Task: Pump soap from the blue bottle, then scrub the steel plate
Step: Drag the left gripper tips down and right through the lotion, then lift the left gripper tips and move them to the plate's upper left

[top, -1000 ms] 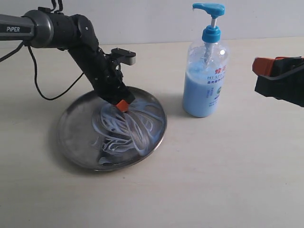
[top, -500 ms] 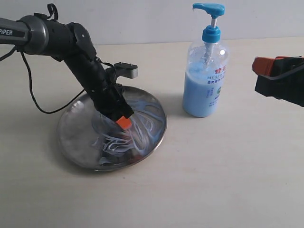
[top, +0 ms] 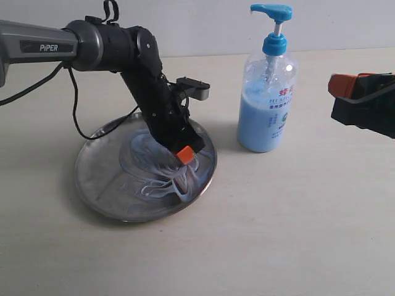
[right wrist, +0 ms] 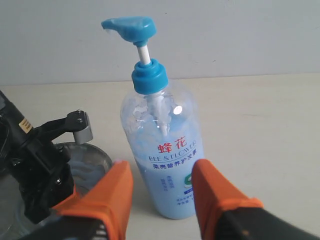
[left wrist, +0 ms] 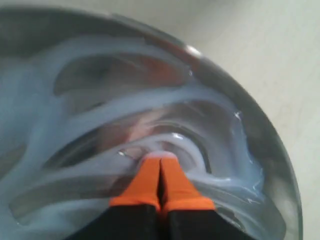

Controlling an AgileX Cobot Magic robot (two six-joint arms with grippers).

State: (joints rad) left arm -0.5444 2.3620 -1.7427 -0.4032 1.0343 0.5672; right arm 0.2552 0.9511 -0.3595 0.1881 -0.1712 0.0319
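- The left gripper [top: 184,154] now sits nearer the right rim of the steel plate [top: 92,196] than a second ago.
- The left arm [top: 148,80] reaches farther right over the plate.
- The soap [top: 151,179] still shows whitish loops and streaks; they are spread over the middle and right of the plate around the gripper.

exterior: above, wide | left wrist: close over plate [left wrist: 272,150] | right wrist: facing bottle [right wrist: 162,165]
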